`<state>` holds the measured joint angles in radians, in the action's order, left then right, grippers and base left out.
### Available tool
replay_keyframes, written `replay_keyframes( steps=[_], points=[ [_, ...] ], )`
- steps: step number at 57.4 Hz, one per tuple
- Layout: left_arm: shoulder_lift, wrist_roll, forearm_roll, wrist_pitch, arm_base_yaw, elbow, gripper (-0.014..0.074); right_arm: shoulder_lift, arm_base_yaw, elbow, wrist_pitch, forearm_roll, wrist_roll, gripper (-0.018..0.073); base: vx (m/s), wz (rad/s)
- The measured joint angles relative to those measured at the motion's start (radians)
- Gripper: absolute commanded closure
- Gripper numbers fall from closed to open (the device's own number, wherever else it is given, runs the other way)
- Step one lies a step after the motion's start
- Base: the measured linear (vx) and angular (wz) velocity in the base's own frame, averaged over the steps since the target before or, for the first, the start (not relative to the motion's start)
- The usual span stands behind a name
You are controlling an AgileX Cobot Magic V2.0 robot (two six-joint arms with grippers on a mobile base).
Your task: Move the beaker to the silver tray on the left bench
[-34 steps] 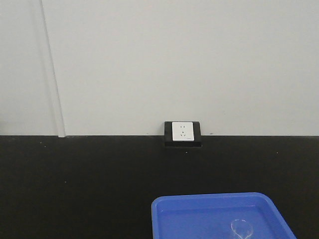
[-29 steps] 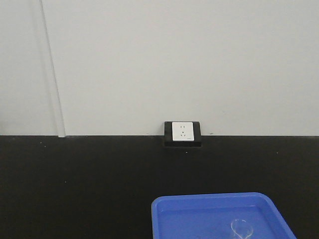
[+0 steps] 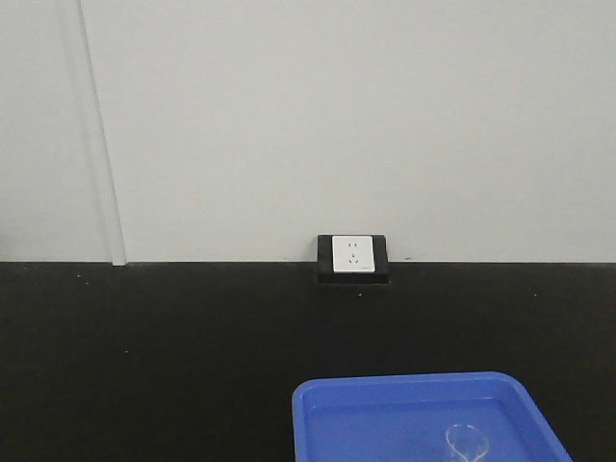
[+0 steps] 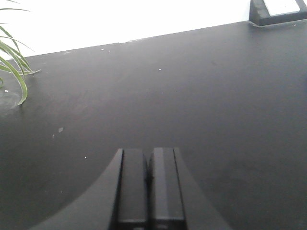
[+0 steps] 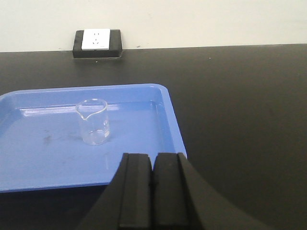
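Observation:
A small clear glass beaker (image 5: 94,121) stands upright inside a blue tray (image 5: 165,120); its rim also shows at the bottom of the front view as the beaker (image 3: 467,441). My right gripper (image 5: 153,158) is shut and empty, hovering at the blue tray's near right edge, short of the beaker and to its right. Over bare black worktop (image 4: 192,96), my left gripper (image 4: 148,155) is shut with nothing in it. The silver tray is out of view.
A white wall socket on a black block (image 3: 353,258) sits at the back edge of the worktop against the white wall. Green plant leaves (image 4: 12,62) reach in at the far left of the left wrist view.

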<state>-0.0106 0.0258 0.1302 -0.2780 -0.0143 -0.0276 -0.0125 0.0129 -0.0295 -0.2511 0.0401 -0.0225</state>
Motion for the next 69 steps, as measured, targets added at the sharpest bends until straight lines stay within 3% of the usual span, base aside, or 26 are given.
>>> replay_keyframes(
  steps=[26, 49, 69],
  points=[
    [0.000, 0.000, 0.000, 0.000, 0.000, 0.000, 0.0602, 0.000, 0.000, 0.000, 0.023, 0.006, 0.000, 0.0568, 0.00, 0.00],
    [0.000, 0.000, 0.000, 0.000, 0.000, 0.000, 0.0602, 0.000, 0.000, 0.007, 0.357, 0.020, 0.000, 0.0564, 0.00, 0.00],
    [0.000, 0.000, 0.000, 0.000, 0.000, 0.000, 0.0602, 0.170, 0.000, 0.270, 0.326, 0.020, -0.003, 0.0513, 0.00, 0.00]
  ],
)
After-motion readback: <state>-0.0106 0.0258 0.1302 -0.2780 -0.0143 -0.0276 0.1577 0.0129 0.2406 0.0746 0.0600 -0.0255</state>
